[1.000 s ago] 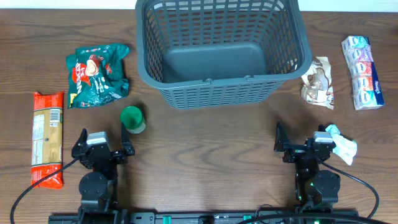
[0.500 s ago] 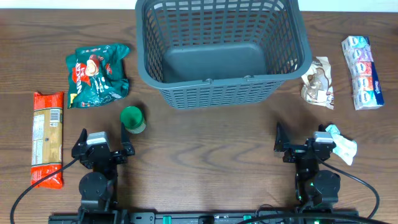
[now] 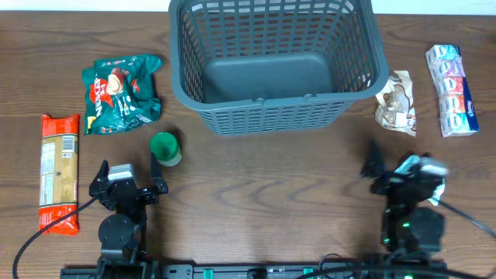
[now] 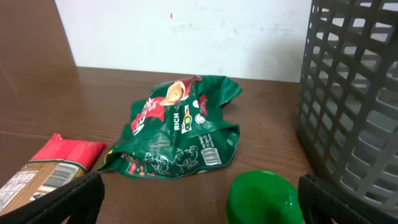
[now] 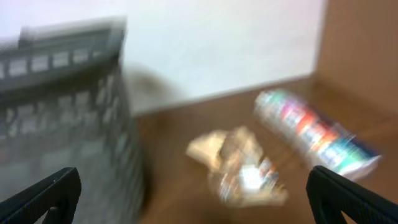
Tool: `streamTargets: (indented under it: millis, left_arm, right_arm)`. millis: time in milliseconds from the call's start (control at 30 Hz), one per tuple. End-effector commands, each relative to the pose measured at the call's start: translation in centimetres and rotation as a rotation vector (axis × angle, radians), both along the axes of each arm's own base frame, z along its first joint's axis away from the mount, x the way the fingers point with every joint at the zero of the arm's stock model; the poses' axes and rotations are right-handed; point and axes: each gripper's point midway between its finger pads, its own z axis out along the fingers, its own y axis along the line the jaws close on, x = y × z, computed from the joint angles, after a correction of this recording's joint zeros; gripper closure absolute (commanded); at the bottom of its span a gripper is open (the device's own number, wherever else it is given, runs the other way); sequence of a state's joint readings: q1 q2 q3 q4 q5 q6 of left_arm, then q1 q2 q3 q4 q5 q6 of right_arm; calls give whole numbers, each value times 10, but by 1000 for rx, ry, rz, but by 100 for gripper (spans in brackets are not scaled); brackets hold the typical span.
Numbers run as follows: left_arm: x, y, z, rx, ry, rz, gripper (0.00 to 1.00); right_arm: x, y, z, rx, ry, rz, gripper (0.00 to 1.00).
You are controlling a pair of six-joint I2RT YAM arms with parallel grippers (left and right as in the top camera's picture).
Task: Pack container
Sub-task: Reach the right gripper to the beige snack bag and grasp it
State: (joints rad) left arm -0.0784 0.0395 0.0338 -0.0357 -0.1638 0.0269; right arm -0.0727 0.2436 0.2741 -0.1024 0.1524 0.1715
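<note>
The container, a large dark grey slotted basket (image 3: 271,118), stands empty at the back middle. It also shows at the right of the left wrist view (image 4: 354,93) and at the left of the right wrist view (image 5: 62,118). My left gripper (image 3: 130,173) is open and empty at the front left, with a green cup (image 4: 264,199) between its fingers' line of sight (image 4: 202,202). My right gripper (image 3: 404,172) is open and empty at the front right, blurred by motion (image 5: 199,199). It faces a beige snack pack (image 5: 239,165).
A green snack bag (image 3: 122,93) (image 4: 177,134) and a long red pack (image 3: 60,172) (image 4: 50,168) lie at the left. The green cup (image 3: 164,147) stands near the left gripper. The beige snack pack (image 3: 397,102), a multicoloured pack (image 3: 452,89) (image 5: 314,134) and a white wrapper (image 3: 434,186) lie at the right.
My right gripper has swung to the right and is blurred in motion, now partly covering the white wrapper. The left arm and all objects have not moved.
</note>
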Motion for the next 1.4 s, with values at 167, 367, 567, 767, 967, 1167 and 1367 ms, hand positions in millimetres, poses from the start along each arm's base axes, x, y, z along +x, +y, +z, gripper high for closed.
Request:
streamTargets:
  millis: [167, 367, 567, 767, 967, 1167, 1367]
  left_arm:
    - [0, 3, -20, 12, 52, 16, 1]
    - [0, 3, -20, 12, 52, 16, 1]
    - [0, 3, -20, 12, 52, 16, 1]
    - [0, 3, -20, 12, 52, 16, 1]
    - [0, 3, -20, 12, 52, 16, 1]
    - [0, 3, -20, 12, 52, 16, 1]
    - [0, 3, -20, 12, 52, 16, 1]
  right_arm:
    - [34, -37, 101, -20, 127, -58, 1]
    - [73, -55, 165, 60, 288, 25, 1]
    - [103, -65, 199, -17, 470, 129, 1]
    - [126, -73, 194, -106, 568, 198, 1]
    - [125, -64, 190, -46, 571, 236, 1]
    - [124, -63, 186, -35, 590, 241, 1]
    - [123, -87, 138, -42, 787, 168, 1]
